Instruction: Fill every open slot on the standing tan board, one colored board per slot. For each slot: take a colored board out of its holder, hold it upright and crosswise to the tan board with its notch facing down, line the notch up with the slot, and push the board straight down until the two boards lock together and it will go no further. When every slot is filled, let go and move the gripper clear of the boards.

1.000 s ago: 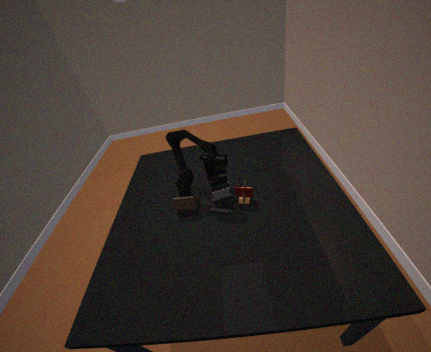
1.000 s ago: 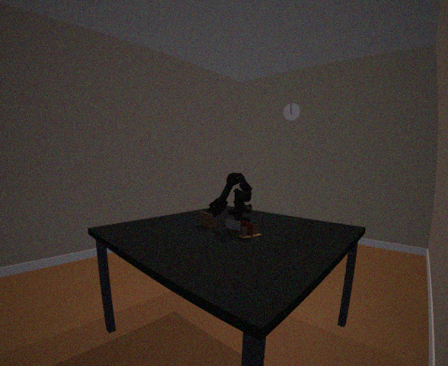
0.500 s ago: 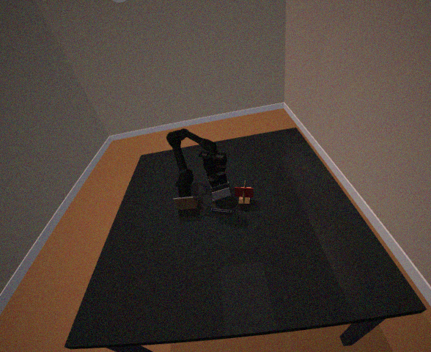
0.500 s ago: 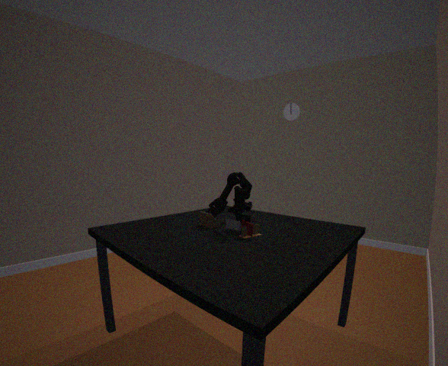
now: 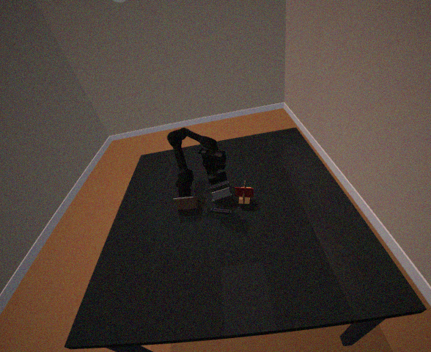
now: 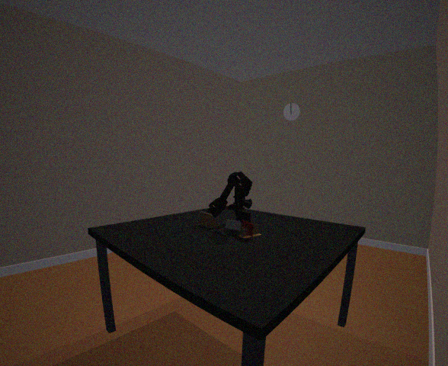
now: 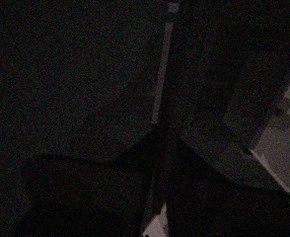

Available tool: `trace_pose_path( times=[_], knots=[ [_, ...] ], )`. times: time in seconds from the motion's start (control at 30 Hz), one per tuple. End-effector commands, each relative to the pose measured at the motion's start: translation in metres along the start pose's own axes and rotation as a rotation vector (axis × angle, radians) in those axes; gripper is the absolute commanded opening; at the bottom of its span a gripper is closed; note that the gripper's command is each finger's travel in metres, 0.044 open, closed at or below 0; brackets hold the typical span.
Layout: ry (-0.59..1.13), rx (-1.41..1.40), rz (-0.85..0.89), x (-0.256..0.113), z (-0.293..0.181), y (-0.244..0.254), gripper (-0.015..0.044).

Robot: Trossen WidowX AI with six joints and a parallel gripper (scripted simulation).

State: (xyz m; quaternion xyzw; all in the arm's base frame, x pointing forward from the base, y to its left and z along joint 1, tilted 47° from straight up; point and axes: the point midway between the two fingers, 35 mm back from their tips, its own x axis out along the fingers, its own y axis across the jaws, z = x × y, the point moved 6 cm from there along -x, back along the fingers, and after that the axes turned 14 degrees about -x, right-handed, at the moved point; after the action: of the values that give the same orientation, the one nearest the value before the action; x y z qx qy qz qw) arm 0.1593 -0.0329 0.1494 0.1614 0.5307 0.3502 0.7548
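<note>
My tool point(image 5: 219, 184) point(image 6: 242, 219) point(image 7: 161, 133) is nearly closed, gripping a grey board point(image 5: 220, 194) point(image 6: 232, 224) upright. Near it, a red board point(image 5: 244, 191) point(image 6: 248, 228) sits crosswise on the tan board point(image 5: 244, 183); a brown board point(image 5: 187, 203) is farther along the desk point(image 5: 245, 265) point(image 6: 232, 268).

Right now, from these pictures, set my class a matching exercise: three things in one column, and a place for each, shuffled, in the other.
Things
1. red board
2. pale grey board
3. round pale disc

Places
A. high on the wall
B. between the fingers of the gripper
C. crosswise on the tan board

Pairs: 1-C, 2-B, 3-A
</note>
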Motion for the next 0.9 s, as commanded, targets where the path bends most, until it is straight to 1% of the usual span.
trace_pose_path(
  times=[0.0, 0.87],
  knots=[
    [0.004, -0.002, -0.002, -0.004, 0.0, -0.001, 0.0],
    [0.005, -0.001, -0.003, -0.039, 0.0, -0.001, 0.0]
  ],
)
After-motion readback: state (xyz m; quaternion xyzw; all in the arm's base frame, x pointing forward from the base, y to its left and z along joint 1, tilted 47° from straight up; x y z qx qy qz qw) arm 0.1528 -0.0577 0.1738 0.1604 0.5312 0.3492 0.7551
